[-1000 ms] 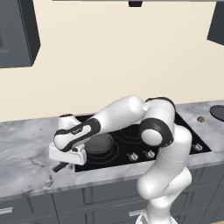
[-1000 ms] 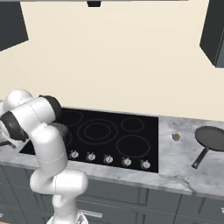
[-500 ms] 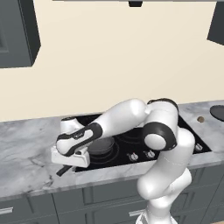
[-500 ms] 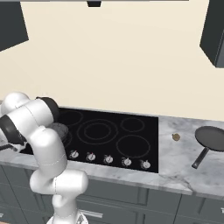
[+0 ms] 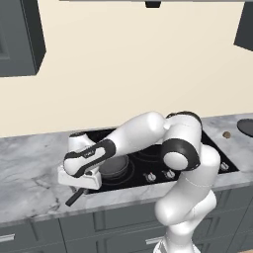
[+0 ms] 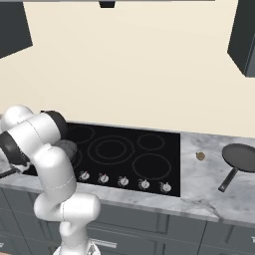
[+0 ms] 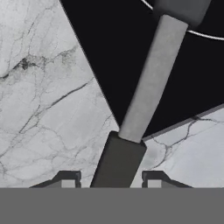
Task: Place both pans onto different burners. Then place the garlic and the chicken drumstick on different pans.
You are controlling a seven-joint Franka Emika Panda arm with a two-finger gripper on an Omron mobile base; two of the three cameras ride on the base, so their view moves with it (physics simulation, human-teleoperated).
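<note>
Jaws of the gripper (image 7: 106, 181) have just parted, standing clear on either side of the first pan's (image 5: 112, 166) black handle (image 7: 118, 159). That pan rests ahead on a cooktop (image 6: 124, 144) burner; the second pan (image 6: 240, 157) waits far off on the counter (image 6: 204, 182).

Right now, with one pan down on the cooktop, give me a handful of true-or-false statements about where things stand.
1. One pan sits on the black cooktop. True.
2. The second pan is also on a burner. False: it rests on the marble counter, right of the cooktop.
3. The tool straddles the pan's handle with a gap on each side. True.
4. A small brown lump lies inside the second pan. False: it lies on the counter beside it.
5. The handle tip reaches past the cooktop edge over the counter. True.
</note>
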